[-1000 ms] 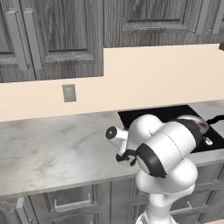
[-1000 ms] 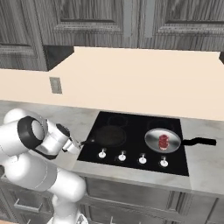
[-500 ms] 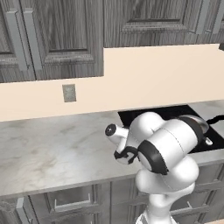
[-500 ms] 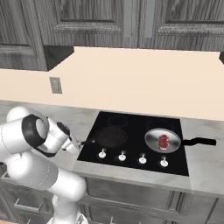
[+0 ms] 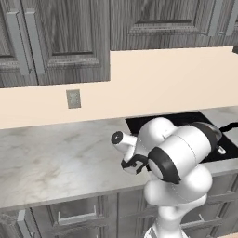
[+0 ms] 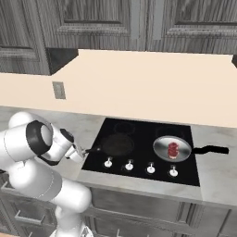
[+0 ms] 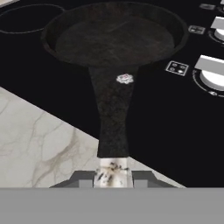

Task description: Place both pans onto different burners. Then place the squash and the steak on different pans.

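Gripping the black pan's handle end, our pincer is clamped on it; the pan lies straight ahead on the cooktop, with the knobs off to its right

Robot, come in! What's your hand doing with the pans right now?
Hand shut on black pan handle, pan on cooktop. Steak in silver pan. Nothing in the way.

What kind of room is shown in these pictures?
Most likely a home kitchen: a black glass cooktop with white knobs set into a marble counter, and dark grey wooden cabinets above it.
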Robot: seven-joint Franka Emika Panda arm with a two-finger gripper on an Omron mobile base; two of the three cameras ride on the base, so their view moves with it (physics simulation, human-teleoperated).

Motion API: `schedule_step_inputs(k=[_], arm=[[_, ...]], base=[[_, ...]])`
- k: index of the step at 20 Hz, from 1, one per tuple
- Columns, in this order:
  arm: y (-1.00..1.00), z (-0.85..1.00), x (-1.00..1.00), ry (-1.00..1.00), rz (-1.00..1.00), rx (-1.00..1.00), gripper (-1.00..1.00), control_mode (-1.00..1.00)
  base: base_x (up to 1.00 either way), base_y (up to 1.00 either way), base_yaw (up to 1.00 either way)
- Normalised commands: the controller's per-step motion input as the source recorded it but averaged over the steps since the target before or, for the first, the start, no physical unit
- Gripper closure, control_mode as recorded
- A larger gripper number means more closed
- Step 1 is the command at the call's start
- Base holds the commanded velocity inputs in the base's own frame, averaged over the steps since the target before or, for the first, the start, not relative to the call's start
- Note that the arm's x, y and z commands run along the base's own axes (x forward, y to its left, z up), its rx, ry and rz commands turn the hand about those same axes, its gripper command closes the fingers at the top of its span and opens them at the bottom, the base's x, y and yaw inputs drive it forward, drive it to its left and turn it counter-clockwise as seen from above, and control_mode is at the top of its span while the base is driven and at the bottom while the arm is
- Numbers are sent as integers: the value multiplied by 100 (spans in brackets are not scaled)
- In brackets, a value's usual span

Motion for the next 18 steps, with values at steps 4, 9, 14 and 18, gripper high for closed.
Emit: schedule_step_inputs(k=[4,9,14,18], arm=[[0,0,0,0,0,0,-100,-100],[0,0,0,0,0,0,-100,-100],[-1,0,0,0,0,0,-100,-100],[-11,24,0,0,0,4,-100,-100]], base=[[0,0,0],[0,0,0],[0,0,0],[0,0,0]])
